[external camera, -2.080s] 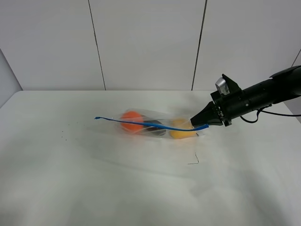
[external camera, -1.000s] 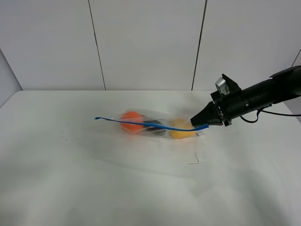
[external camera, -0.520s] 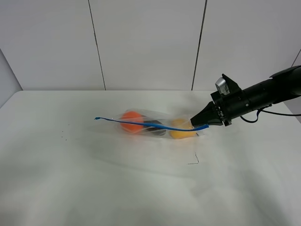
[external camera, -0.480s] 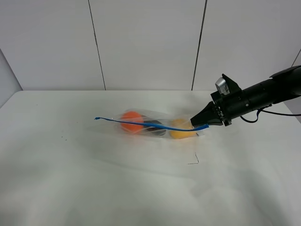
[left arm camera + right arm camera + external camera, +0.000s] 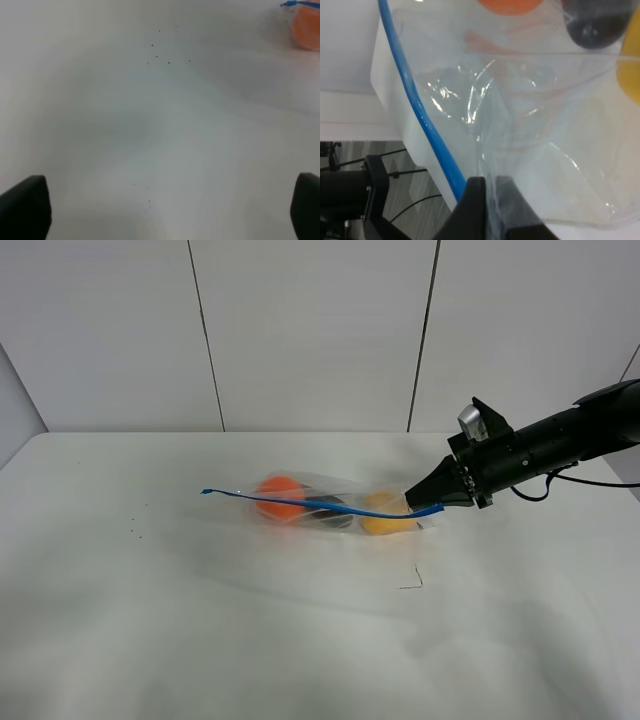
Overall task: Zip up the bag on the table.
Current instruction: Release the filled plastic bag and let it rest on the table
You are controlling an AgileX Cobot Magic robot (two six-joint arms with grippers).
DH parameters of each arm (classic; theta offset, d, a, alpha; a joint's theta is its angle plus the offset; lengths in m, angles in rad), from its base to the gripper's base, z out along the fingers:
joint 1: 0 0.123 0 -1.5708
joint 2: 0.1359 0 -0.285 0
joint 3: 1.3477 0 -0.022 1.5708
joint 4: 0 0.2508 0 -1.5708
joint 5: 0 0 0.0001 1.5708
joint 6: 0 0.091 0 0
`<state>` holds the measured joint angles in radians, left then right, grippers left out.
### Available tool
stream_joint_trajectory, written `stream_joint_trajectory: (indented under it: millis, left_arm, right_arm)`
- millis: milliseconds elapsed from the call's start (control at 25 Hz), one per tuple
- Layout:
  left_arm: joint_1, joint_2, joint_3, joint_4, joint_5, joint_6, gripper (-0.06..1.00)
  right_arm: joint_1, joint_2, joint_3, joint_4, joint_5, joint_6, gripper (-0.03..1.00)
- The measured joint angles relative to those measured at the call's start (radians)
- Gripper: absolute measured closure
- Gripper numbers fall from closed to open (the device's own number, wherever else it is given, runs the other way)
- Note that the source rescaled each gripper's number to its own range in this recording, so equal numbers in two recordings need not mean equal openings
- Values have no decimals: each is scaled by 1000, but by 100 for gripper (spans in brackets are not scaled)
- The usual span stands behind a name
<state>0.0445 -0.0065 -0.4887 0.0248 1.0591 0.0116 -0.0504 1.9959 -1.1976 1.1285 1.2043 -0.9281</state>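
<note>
Wide white desk, no writing or labels readable anywhere. Mid-desk lies the clear bag, blue zipper strip along it. Right tool clenched on the bag's right end; left tool spread wide, holding nothing.

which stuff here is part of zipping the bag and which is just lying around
Part of the job:
- bag with its blue zipper strip
- right tool, shut on the bag's corner
- table

Lying about:
- small dark bent scrap
- tiny dark specks
</note>
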Motion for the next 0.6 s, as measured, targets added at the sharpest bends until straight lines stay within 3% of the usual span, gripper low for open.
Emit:
stream_joint_trajectory:
  millis: [80, 200, 280, 400, 600]
  left_arm:
    - [0, 0, 0, 0, 0, 0, -6]
    - [0, 0, 0, 0, 0, 0, -6]
    - [0, 0, 0, 0, 0, 0, -6]
    - [0, 0, 0, 0, 0, 0, -6]
    - [0, 0, 0, 0, 0, 0, -6]
  right_arm:
    - [0, 0, 0, 0, 1, 3, 78]
    - [0, 0, 0, 0, 1, 12, 23]
    - [0, 0, 0, 0, 4, 26, 7]
    - [0, -1, 0, -9, 6, 33, -1]
    - [0, -7, 0, -56, -11, 76, -3]
